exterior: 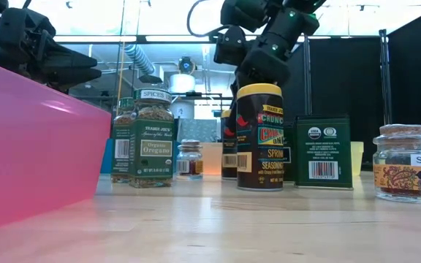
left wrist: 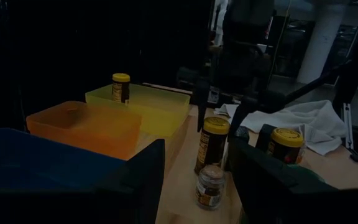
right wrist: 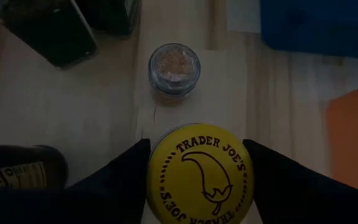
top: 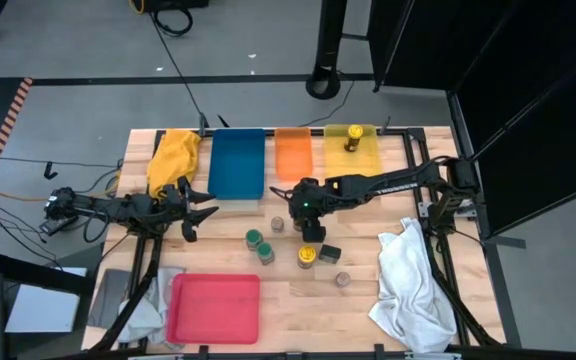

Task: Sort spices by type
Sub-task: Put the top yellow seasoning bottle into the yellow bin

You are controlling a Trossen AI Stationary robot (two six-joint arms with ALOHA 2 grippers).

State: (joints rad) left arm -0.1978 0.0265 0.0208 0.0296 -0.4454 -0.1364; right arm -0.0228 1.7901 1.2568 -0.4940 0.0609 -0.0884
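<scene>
**Right claw over a yellow-lidded jar, mid-table**

Right gripper (right wrist: 197, 171) down over a yellow-lidded jar (right wrist: 199, 173), one dark finger on each side of the lid. Fingers spread to about lid width and close against the rim; whether actually clamped or only bracketing, cannot tell. Jar upright on the wood, so probably the approach or grasp step of a pick.

Just past the claw: a tiny grey-topped jar (right wrist: 174, 67), standing apart from the held lid. A black box (right wrist: 55, 34) off to one side, near but clear of the fingers. Green-lidded jars (top: 260, 245) a little farther out, side by side. Another yellow-lidded jar (top: 307, 257) and a second small jar (top: 342, 280) on the side of the claw away from the trays.

Beyond the claw, a row of trays: blue tray (top: 236, 165), orange tray (top: 292, 152), yellow tray (top: 368, 150). One yellow-lidded jar (top: 351, 137) already in the yellow tray, likely the destination for this one, like with like.

Left gripper (top: 200, 212) parked well off beside the blue tray, fingers spread, holding nothing.

Surface: pale wooden table (top: 368, 300). Red tray (top: 214, 308), white cloth (top: 413, 285) and yellow cloth (top: 172, 155) at the margins. Grey floor and cables around.
</scene>
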